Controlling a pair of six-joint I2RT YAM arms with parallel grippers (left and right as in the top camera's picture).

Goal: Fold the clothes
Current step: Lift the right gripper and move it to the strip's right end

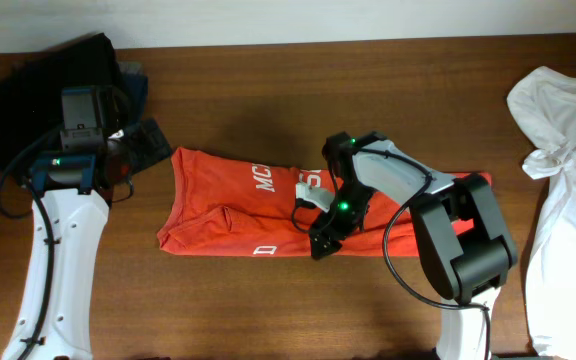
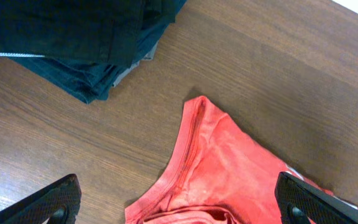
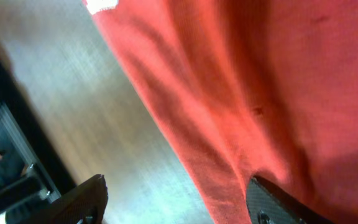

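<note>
1. T-shirt (image 1: pixel 238 205) lies mid-table as a long folded band, white lettering showing in part on top; left end near the dark pile (image 1: pixel 38 90), right end under the right arm
2. Right gripper (image 3: pixel 178 186): jaws apart, straddling the shirt's near hem, nothing clamped. The cloth runs between the fingers and bare table (image 1: pixel 268 90) shows beside it
3. Left gripper (image 2: pixel 178 186): jaws wide apart, hovering over the shirt's far left corner, gripping nothing
4. Risk: the right jaws close on the top layer only. The lift would then peel the band open instead of carrying the whole fold
5. Risk: too shallow a bite at the hem, so the cloth slips out mid-swing and lands crumpled
6. Risk: the left gripper drops off target. The dark pile sits just beside that corner, so a stray pinch could drag the wrong garment in
7. White shirt (image 1: pixel 568 150) lies well apart at the right edge, so little danger there
</note>
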